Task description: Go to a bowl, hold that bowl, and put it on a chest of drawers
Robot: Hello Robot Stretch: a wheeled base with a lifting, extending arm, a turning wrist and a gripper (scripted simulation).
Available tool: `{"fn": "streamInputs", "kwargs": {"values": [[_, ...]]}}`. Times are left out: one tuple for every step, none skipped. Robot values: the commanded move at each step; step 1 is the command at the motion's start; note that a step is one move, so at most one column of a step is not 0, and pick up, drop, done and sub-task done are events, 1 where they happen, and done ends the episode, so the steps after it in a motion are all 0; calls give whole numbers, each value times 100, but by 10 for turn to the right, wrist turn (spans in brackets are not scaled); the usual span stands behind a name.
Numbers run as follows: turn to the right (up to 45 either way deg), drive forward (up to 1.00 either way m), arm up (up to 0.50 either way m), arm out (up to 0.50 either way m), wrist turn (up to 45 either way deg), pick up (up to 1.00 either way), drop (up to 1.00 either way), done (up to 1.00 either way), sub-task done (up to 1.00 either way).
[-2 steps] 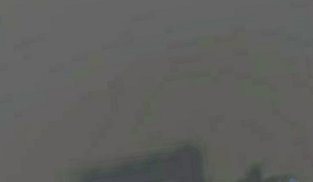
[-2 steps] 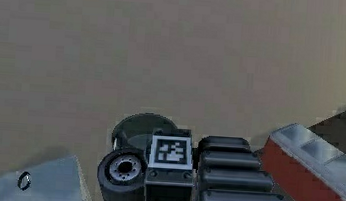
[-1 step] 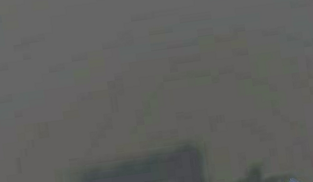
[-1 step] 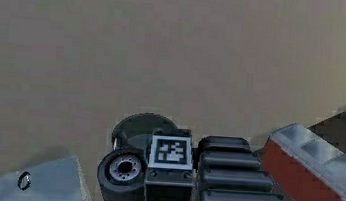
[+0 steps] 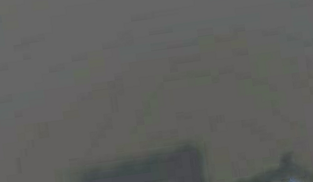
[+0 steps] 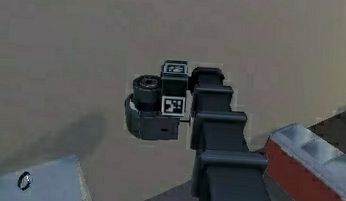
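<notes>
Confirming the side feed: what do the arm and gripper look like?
The arm is a dark square bar of stepped sections. At its far end sit two small white squares with black marks. Beside them the gripper is a dark, chunky body with a round black part on top.

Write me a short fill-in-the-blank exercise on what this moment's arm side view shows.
1. Just right of the gripper stand ____ small white squares with black marks.
2. A small dark ring lies on a pale surface in the arm side view's bottom ____ corner.
3. The reddish-brown furniture sits toward the arm side view's ____ edge.
Missing words: two; left; right.
</notes>
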Motion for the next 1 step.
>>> {"fn": "streamInputs", "kwargs": {"values": [[0, 0, 0, 0, -450, 0, 0, 0, 0]]}}
